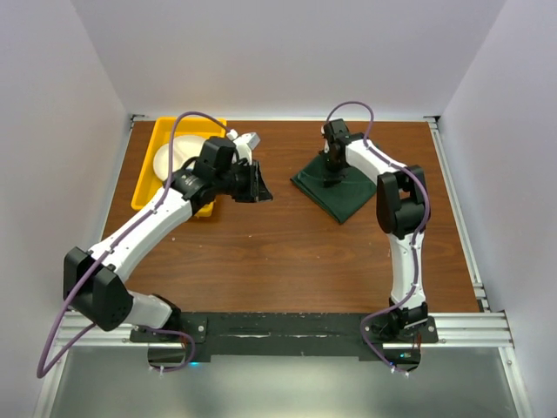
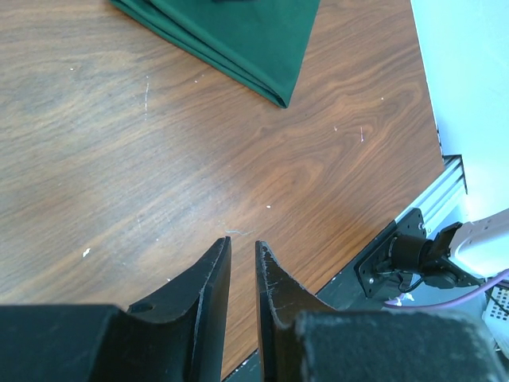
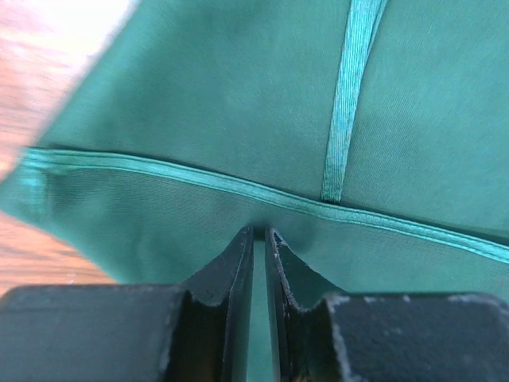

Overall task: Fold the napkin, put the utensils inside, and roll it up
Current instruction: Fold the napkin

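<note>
Dark green napkin (image 1: 341, 197), folded in layers, hemmed edges showing, lying flat, turned diamond-wise, a little right of centre

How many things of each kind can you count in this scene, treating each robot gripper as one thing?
Green napkin: 1
Yellow tray: 1
White plate: 1
Grippers: 2, the left gripper and the right gripper
Total: 5
</note>
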`<state>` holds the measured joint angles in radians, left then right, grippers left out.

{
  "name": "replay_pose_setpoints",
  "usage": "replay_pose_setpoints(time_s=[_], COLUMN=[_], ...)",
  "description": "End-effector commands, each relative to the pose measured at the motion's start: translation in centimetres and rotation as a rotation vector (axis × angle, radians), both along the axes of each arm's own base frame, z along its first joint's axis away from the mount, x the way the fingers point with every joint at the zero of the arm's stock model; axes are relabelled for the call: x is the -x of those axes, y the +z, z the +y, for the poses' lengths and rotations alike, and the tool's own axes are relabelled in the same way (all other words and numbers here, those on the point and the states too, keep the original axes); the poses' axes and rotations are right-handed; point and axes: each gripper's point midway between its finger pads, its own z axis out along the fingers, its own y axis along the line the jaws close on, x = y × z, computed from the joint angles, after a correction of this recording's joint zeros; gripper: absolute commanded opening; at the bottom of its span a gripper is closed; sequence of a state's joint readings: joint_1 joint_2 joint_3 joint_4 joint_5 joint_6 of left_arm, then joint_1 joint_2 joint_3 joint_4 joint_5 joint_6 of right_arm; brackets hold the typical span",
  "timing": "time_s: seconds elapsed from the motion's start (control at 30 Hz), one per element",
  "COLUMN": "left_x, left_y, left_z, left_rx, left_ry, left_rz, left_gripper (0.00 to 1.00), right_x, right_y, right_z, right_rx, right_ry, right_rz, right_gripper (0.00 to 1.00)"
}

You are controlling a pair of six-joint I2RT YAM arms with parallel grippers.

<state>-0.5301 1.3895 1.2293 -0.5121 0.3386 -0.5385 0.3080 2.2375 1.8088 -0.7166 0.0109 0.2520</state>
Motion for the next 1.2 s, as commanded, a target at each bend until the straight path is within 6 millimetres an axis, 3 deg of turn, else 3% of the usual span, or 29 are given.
replay_pose_setpoints(time_s=[0.0,0.2,0.4,0.5,0.57,0.63,0.73,0.8,0.83,0.87,0.9,0.93,0.97,1.17], left_x=[-0.9,-0.8,-0.4,-0.3,-0.3,-0.2,-0.4,-0.6,-0.7,-1.1,-1.0,-1.1,-1.4,-1.8], left_y=[1.7,1.9,1.8,1.4,1.3,1.1,1.1,1.0,1.1,1.2,0.9,0.9,1.0,0.6], left_z=[-0.7,-0.7,-0.7,-0.7,-0.6,-0.4,0.1,0.8,1.0,1.4,1.7,1.9,2.2,3.6], left_rx=[0.049,0.05,0.064,0.064,0.062,0.06,0.055,0.048,0.051,0.059,0.064,0.072,0.084,0.115], left_ry=[-0.012,-0.011,-0.013,-0.017,-0.014,-0.012,0.003,0.026,0.032,0.048,0.055,0.06,0.068,0.089], left_rz=[-0.04,-0.041,-0.035,-0.029,-0.027,-0.026,-0.032,-0.04,-0.045,-0.052,-0.046,-0.047,-0.05,-0.058], left_gripper=[0.24,0.24,0.24,0.23,0.23,0.23,0.23,0.23,0.23,0.23,0.23,0.23,0.23,0.23], right_x=[1.4,3.9,7.2,8.4,8.1,7.8,6.1,5.6,5.4,6.5,6.8,6.5,7.7,12.0], right_y=[-0.7,-2.6,-3.0,-1.9,-0.2,1.7,6.8,9.5,11.1,12.6,13.2,14.1,13.7,9.7], right_z=[0.0,0.8,3.4,4.8,5.3,4.7,3.7,2.3,3.1,2.4,2.1,2.5,1.8,3.1], right_rx=[0.009,0.009,-0.036,-0.07,-0.079,-0.049,0.02,0.119,0.146,0.2,0.228,0.252,0.261,0.282], right_ry=[0.015,0.045,0.065,0.05,0.049,0.056,0.102,0.151,0.189,0.268,0.286,0.346,0.377,0.715], right_rz=[0.001,0.044,0.093,0.096,0.062,0.042,-0.087,-0.192,-0.279,-0.346,-0.391,-0.465,-0.466,-0.346], right_gripper=[0.15,0.15,0.15,0.16,0.2,0.25,0.41,0.6,0.66,0.73,0.98,0.98,0.98,0.98])
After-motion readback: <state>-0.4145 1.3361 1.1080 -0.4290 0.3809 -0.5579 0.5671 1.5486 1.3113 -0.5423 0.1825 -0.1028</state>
